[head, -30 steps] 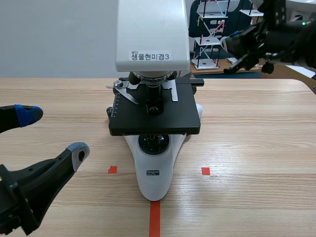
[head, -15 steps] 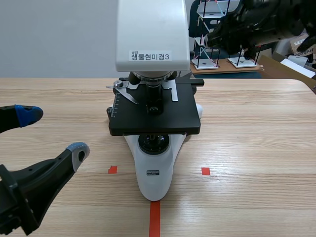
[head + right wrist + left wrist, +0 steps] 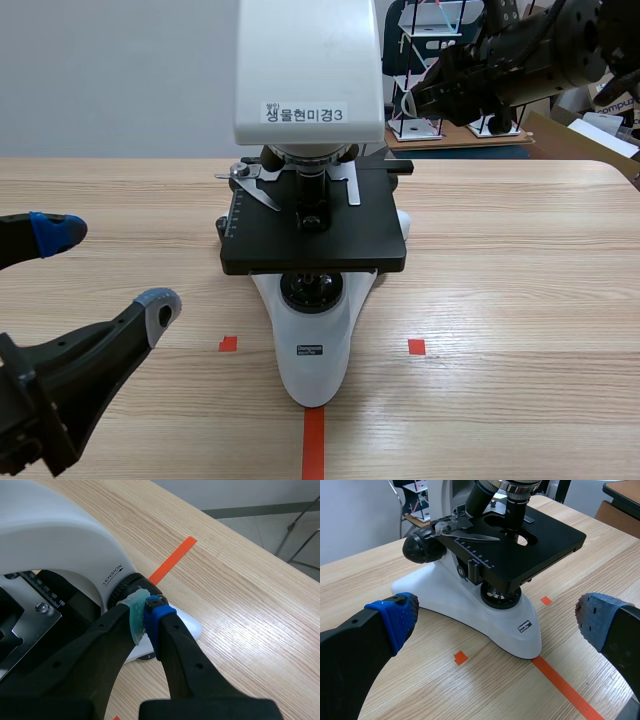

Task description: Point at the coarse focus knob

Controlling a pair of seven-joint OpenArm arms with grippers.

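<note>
Wooden table (image 3: 520,250) holding microscope (image 3: 312,370). Right gripper (image 3: 145,617), pressed together, hovering far right near coarse focus knob (image 3: 129,584): looking hard, ridged, needing light touch on rim. Left gripper (image 3: 105,268) gaping near left.

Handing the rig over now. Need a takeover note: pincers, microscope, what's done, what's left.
Left pincer: open, empty, low over the table beside the microscope.
Right pincer: shut, raised, tips right by the black knurled coarse focus knob on the microscope's arm; contact unclear.
Done: pointing pose seems reached.
Left: confirm aim, hold.
</note>
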